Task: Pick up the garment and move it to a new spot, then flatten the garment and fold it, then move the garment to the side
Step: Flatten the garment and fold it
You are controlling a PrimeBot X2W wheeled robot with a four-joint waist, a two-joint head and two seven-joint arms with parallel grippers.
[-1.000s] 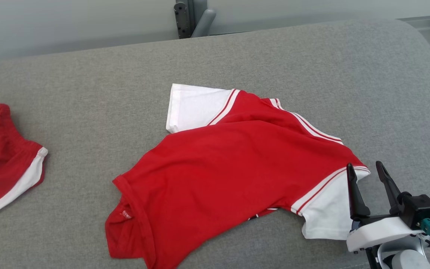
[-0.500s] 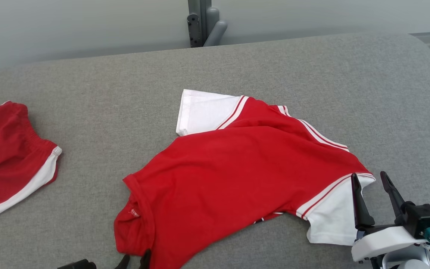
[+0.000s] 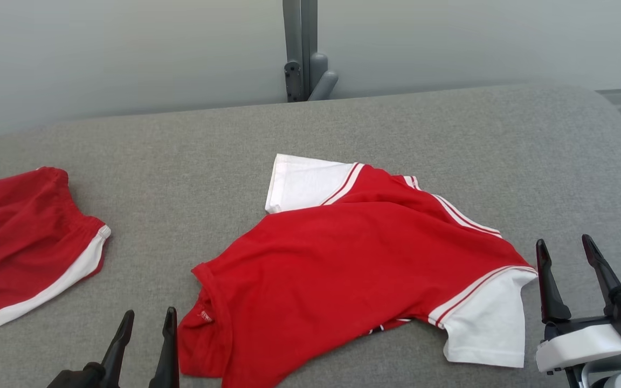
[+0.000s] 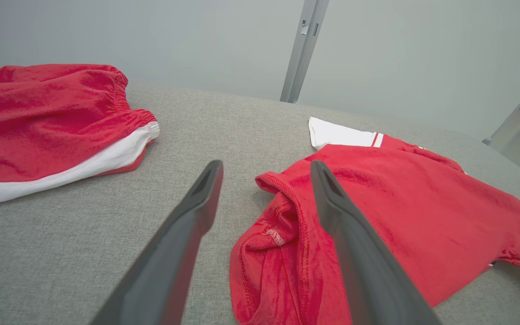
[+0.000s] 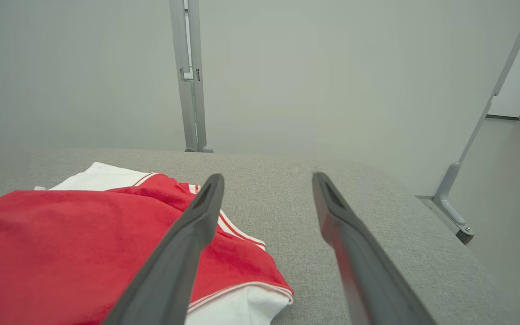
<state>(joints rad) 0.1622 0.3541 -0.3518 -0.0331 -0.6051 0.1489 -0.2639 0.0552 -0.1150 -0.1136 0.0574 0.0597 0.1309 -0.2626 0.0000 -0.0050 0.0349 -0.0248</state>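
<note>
A red T-shirt with white sleeves [image 3: 353,269] lies rumpled in the middle of the grey padded table [image 3: 450,140], bottom hem toward me at the lower left. My left gripper [image 3: 147,320] stands open just left of the hem [image 4: 282,212], holding nothing. At the lower right my right gripper [image 3: 564,249] is open too, just right of the near white sleeve [image 3: 485,323], apart from it. In the right wrist view the shirt [image 5: 61,243] lies left of the fingers, and the left finger [image 5: 183,253] crosses in front of its striped edge.
A pair of red shorts with a white band [image 3: 25,242] lies at the table's left side, also in the left wrist view [image 4: 48,122]. A grey metal post [image 3: 299,48] rises behind the far edge. The table's right edge drops to the floor [image 5: 503,216].
The camera has tilted up, so the whole scene sits lower in view. My left gripper has risen into view beside the shirt's bottom hem. My right gripper now stands off the white sleeve.
</note>
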